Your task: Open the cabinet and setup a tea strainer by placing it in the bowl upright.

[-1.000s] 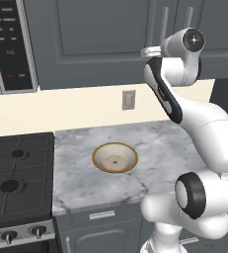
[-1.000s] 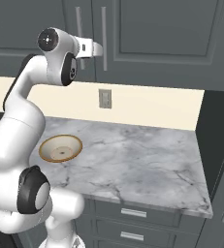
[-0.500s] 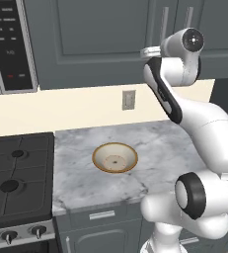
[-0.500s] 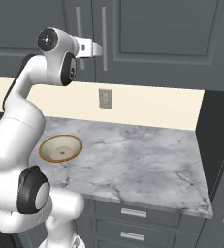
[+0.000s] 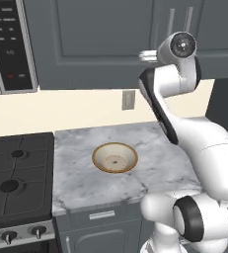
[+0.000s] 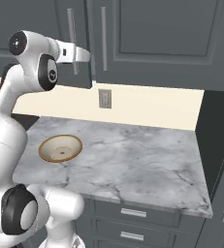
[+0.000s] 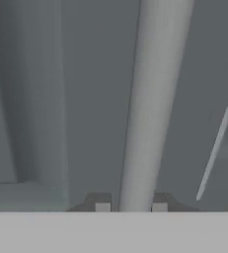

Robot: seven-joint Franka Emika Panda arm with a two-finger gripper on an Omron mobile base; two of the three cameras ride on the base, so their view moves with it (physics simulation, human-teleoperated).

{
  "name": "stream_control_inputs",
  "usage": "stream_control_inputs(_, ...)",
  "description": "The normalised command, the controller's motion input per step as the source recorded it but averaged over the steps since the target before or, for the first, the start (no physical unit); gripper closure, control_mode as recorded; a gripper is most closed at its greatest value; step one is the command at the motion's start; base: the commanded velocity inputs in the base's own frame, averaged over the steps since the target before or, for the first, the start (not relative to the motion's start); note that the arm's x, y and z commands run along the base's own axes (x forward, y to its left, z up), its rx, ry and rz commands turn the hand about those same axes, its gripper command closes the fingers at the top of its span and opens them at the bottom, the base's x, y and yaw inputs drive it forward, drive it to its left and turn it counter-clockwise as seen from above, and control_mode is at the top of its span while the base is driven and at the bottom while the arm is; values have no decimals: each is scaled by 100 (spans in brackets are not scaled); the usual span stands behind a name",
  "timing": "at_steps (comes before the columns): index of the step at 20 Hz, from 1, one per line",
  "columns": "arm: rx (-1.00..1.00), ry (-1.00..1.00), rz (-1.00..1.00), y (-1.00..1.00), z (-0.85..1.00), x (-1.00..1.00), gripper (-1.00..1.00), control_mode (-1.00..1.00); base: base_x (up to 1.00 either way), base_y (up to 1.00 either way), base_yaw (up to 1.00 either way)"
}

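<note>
Gripper (image 7: pixel 131 207) clamps shut on the cabinet (image 5: pixel 100 39) handle (image 7: pixel 150 99) at twelve o'clock above the bowl (image 5: pixel 114 157); opening begins, calling for an outward pull.

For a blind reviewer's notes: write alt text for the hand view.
The gripper is shut on a grey vertical bar handle of the dark grey cabinet, one dark finger tip on each side of it. A second, thinner-looking handle slants at the right.
</note>
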Motion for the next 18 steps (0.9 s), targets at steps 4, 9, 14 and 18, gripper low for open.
stream_control_inputs(4,0,1,-21,55,0,-90,100,-100,0,0,0)
stream_control_inputs(9,0,0,-21,53,0,-99,100,-100,0,0,0)
stream_control_inputs(14,0,0,-23,62,0,-100,100,-100,0,0,0)
stream_control_inputs(18,0,2,-20,55,0,-100,100,-100,0,0,0)
